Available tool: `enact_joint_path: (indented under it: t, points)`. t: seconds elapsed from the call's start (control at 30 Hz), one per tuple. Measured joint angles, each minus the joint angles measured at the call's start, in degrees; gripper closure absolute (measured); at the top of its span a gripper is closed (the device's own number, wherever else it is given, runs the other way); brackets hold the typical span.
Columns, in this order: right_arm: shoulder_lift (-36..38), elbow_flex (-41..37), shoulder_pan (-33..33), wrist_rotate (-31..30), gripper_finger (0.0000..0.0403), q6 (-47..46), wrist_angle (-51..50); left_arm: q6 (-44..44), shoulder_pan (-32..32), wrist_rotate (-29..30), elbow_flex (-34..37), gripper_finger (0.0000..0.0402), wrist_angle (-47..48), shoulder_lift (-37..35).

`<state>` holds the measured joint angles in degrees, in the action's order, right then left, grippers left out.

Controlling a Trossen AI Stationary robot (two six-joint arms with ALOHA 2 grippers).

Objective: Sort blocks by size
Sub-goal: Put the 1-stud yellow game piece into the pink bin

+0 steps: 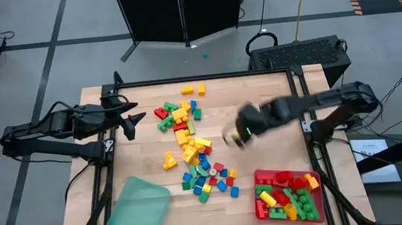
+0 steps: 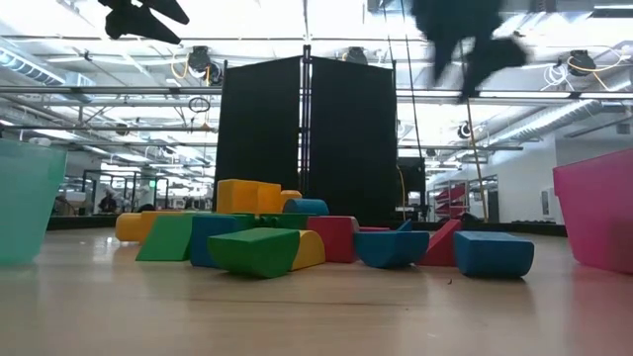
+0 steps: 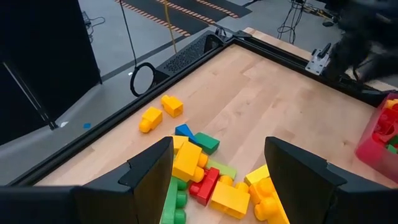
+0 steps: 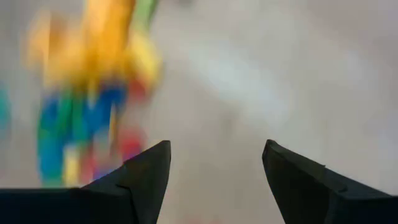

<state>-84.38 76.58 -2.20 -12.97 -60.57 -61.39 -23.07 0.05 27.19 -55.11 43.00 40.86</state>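
The blocks [image 1: 189, 140] lie in a loose pile of red, yellow, green and blue pieces along the middle of the wooden table; two yellow ones [image 1: 192, 89] lie apart toward the far edge. More blocks [image 1: 288, 197] lie in the red tray [image 1: 258, 196] at the near right. My right gripper [image 1: 232, 135] hangs open above bare wood just right of the pile, nothing between its fingers [image 4: 149, 168]. My left gripper [image 1: 134, 113] waits open above the table's left edge, looking over the pile's far end [image 3: 193, 162].
A translucent teal tray [image 1: 135, 213] sits at the near left corner with nothing in it. A black frame rail [image 1: 205, 78] borders the table's far edge and sides. Bare wood lies between the pile and the right rail, and along the near edge between the trays.
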Motion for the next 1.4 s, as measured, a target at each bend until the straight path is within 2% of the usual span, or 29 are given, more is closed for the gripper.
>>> enact_joint_path:
  t: [0.13,0.23,0.33,0.5,0.73,0.9,1.03,1.27,1.4]
  points:
    - [-5.06,-0.02,11.62,-1.68,0.0156,5.98,14.57,0.81,0.0,0.1,0.0,0.0146,0.0,0.0]
    - [-10.86,0.02,17.75,1.87,0.0156,8.0,27.66,0.96,-0.02,0.1,0.0,0.0146,0.0,0.0]
    - [-17.88,2.72,22.01,4.56,0.0156,7.96,32.13,0.98,0.0,0.12,0.0,0.0146,0.0,0.0]
    - [-30.18,15.13,26.29,8.42,0.0156,12.97,28.42,0.98,0.0,0.1,0.0,0.0146,0.0,0.0]
    - [-46.42,39.05,29.28,8.36,0.0156,16.43,11.94,0.98,0.0,0.1,0.02,0.0146,0.01,-0.01]
    - [-53.66,50.82,31.1,8.35,0.0156,16.43,2.73,1.01,-0.02,0.12,0.01,0.0146,0.04,0.0]
    - [-56.41,54.57,32.57,10.27,0.0156,15.15,2.03,1.01,0.0,0.1,0.0,0.0146,0.09,0.0]
    - [-59.34,54.72,33.74,13.32,0.0156,10.84,-1.36,1.19,0.0,0.1,0.0,0.0146,0.17,0.0]
    - [-59.78,54.73,33.95,13.42,0.0156,10.66,0.6,1.38,0.0,0.1,0.01,0.0146,0.24,0.0]
